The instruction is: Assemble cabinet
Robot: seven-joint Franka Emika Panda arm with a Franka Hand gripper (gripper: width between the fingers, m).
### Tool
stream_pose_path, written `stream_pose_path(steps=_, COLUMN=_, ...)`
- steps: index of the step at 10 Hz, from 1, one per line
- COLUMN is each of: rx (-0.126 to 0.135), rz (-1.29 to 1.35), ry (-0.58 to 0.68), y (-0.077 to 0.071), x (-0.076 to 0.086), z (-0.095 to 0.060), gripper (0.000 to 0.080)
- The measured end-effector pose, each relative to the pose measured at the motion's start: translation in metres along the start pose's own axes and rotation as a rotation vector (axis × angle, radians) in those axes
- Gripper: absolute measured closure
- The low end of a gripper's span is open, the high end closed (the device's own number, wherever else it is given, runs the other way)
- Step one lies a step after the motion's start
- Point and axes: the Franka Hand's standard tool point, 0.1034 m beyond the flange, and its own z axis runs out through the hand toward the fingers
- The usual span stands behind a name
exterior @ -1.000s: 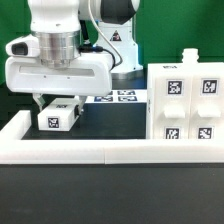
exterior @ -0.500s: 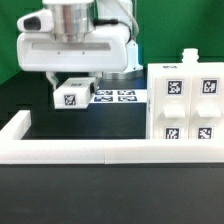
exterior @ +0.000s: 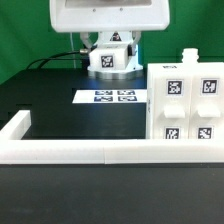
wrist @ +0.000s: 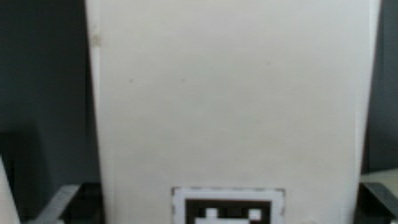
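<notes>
The big white cabinet body (exterior: pixel 185 102) stands at the exterior view's right, with several square tags on its front and a small peg (exterior: pixel 187 55) on top. My gripper (exterior: pixel 110 48) hangs high over the back of the table, with only the lower edge of the hand in frame. It is shut on a small white tagged cabinet part (exterior: pixel 110 60), held well above the table and to the left of the cabinet body. In the wrist view this part (wrist: pixel 222 100) fills the picture, its tag (wrist: pixel 231 208) low between the gripper (wrist: pixel 222 205) fingers.
The marker board (exterior: pixel 114 97) lies flat on the black table under and in front of the held part. A low white border wall (exterior: pixel 70 150) runs along the front and turns back at the exterior view's left. The robot base stands behind the held part.
My gripper has risen and moved toward the exterior view's right, carrying the small white part from just above the table at the left up to above the marker board.
</notes>
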Motion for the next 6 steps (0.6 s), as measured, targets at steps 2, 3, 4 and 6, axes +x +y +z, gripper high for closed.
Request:
stream_pose_path(steps=2, rx=-0.005, rz=0.059, ry=-0.013, y=-0.045, x=0.015, z=-0.025, gripper=0.024)
stream_pose_path(steps=3, rx=-0.006, rz=0.043, ry=-0.011, y=-0.056, x=0.022, z=-0.029, gripper=0.024)
stream_pose_path(steps=4, rx=-0.006, rz=0.04, ry=-0.013, y=-0.053, x=0.021, z=-0.026, gripper=0.024)
stream_pose_path(steps=6, rx=-0.007, rz=0.04, ry=-0.015, y=-0.053, x=0.021, z=-0.025, gripper=0.024)
